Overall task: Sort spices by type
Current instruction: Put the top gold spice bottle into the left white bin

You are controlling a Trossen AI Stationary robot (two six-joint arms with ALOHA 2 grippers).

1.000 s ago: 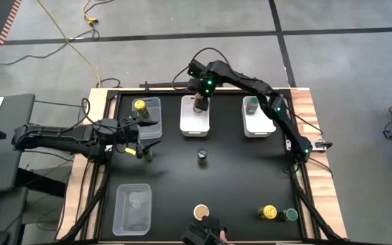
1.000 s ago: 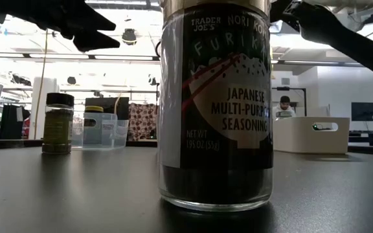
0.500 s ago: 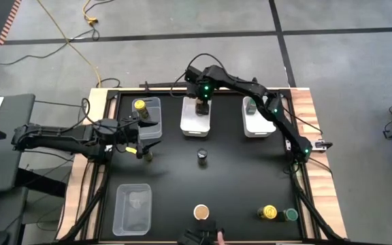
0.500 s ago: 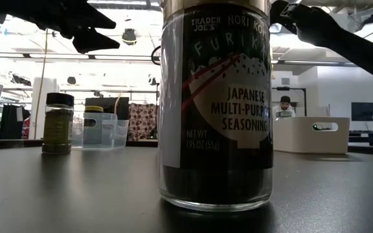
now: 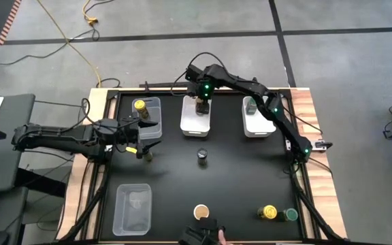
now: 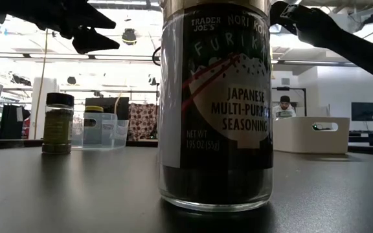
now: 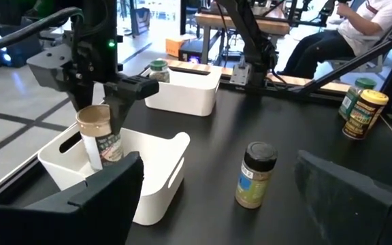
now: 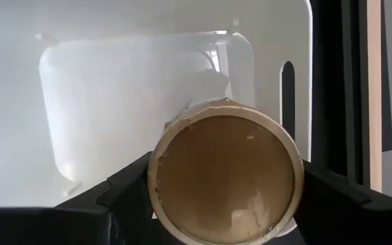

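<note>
My right gripper (image 5: 201, 103) is shut on a tan-lidded spice jar (image 7: 101, 136) over the middle white bin (image 5: 194, 124) at the table's far edge. My left gripper (image 5: 140, 138) waits open at the table's left, beside a clear bin (image 5: 152, 129) that holds a yellow-topped jar (image 5: 139, 106). A dark-topped jar (image 5: 202, 156) stands at mid-table. Another tan-lidded jar (image 5: 201, 212) stands at the near edge, filling the low view (image 6: 214, 103). A yellow-topped jar (image 5: 269, 212) and a green-topped jar (image 5: 290, 214) stand near right. A green-topped jar (image 5: 252, 105) sits in the right white bin (image 5: 258, 126). My right gripper pinches the jar just below its tan lid, on opposite sides (image 8: 156, 178), between its two fingers (image 8: 124, 187). The fingers come from above, pointing down. The jar hangs nearly upright with its lower part inside the white bin (image 7: 162, 163); whether its base touches the bin floor I cannot tell.
An olive jar with a dark top (image 6: 58, 123) stands under my left gripper. A second clear bin (image 5: 133, 207) lies near left. Black rails frame the black table. A person sits beyond the table's right side (image 7: 359, 27).
</note>
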